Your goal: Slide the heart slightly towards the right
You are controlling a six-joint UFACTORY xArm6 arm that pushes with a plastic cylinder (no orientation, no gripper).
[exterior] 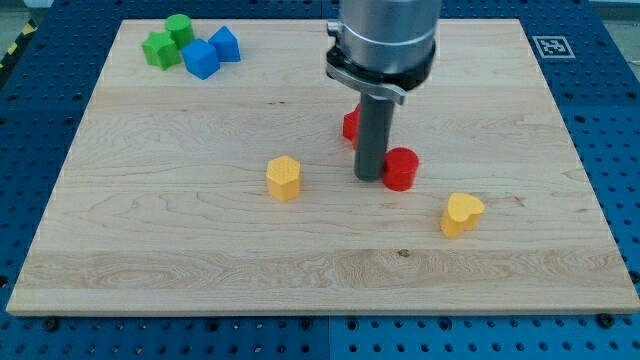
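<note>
The yellow heart block (461, 213) lies on the wooden board (200, 260) at the view's lower right. My tip (369, 177) rests on the board up and to the left of the heart, well apart from it. The tip stands right beside the left edge of a red cylinder block (402, 168); whether they touch I cannot tell. A second red block (351, 125) is partly hidden behind the rod, so its shape is unclear.
A yellow hexagonal block (284, 178) lies left of the tip. At the view's top left sit two green blocks (158, 48) (180, 29) and two blue blocks (200, 59) (225, 44) close together. A printed marker (552, 46) is just outside the board's top right corner.
</note>
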